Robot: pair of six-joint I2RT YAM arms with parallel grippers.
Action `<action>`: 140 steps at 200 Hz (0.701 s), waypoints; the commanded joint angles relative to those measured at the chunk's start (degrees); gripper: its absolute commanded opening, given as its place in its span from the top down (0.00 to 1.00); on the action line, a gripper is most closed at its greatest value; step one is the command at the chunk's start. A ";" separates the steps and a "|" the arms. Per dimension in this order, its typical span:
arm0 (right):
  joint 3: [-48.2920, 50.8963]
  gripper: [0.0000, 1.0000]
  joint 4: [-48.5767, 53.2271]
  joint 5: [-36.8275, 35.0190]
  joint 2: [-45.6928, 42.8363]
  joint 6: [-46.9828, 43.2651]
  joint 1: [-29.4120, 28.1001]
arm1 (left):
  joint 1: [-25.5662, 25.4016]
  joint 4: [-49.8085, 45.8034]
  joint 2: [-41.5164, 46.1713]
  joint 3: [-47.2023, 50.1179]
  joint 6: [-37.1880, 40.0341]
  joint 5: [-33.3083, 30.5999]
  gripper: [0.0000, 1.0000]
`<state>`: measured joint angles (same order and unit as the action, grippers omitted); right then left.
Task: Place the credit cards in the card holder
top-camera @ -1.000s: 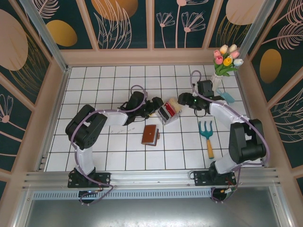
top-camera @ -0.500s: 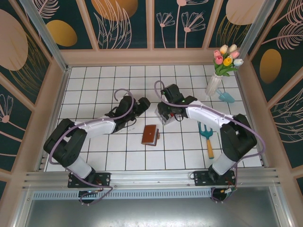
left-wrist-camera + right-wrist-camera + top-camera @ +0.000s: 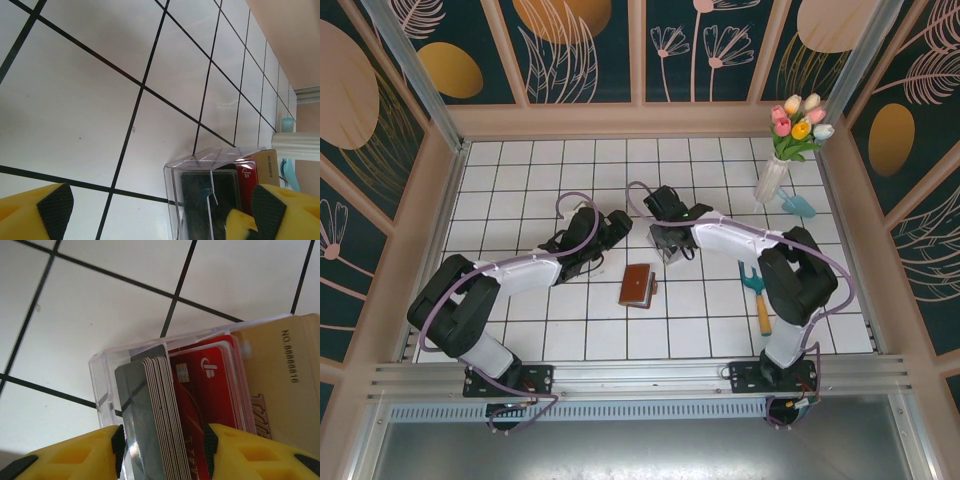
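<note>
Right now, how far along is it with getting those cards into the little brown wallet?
Barely started. Done: nothing that I can see; the card holder lies apart on the tiles. In hand: nothing yet; the right pincer is part open over a bunch of credit cards standing in the clear tray; the left pincer hangs open beside it. Left: lifting them out and slotting them in.

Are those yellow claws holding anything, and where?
The right gripper holds nothing yet; it is part open over a stack of cards in the clear tray. The left gripper holds nothing.

tray (image 3: 100, 375): clear glossy plastic | credit cards (image 3: 205, 390): glossy plastic | table (image 3: 100, 300): smooth tiles
</note>
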<state>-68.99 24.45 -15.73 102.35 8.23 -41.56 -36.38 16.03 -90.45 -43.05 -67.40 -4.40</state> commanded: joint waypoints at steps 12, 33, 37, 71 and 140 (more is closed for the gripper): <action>-1.89 0.51 2.42 -5.65 2.38 -1.17 -1.41 | 0.26 -0.41 0.28 0.25 -0.37 -0.08 0.06; -2.20 0.51 2.75 -9.30 3.51 -1.58 -2.26 | 0.24 -0.50 0.28 0.38 -0.37 0.01 0.06; -2.20 0.51 2.66 -9.90 3.55 -1.70 -2.42 | 0.25 -0.62 0.26 0.42 -0.30 0.05 0.06; -2.28 0.52 2.64 -13.92 3.63 -2.49 -2.91 | 0.26 -0.77 0.06 0.08 -0.21 0.19 0.06; -2.46 0.58 2.91 -15.66 1.67 -3.29 -2.86 | 0.26 -1.10 -1.56 -1.16 0.23 1.50 0.06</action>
<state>-70.13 25.56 -28.34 105.19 6.00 -44.38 -36.38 15.99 -90.83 -43.07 -67.37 -3.53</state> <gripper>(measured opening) 0.434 0.944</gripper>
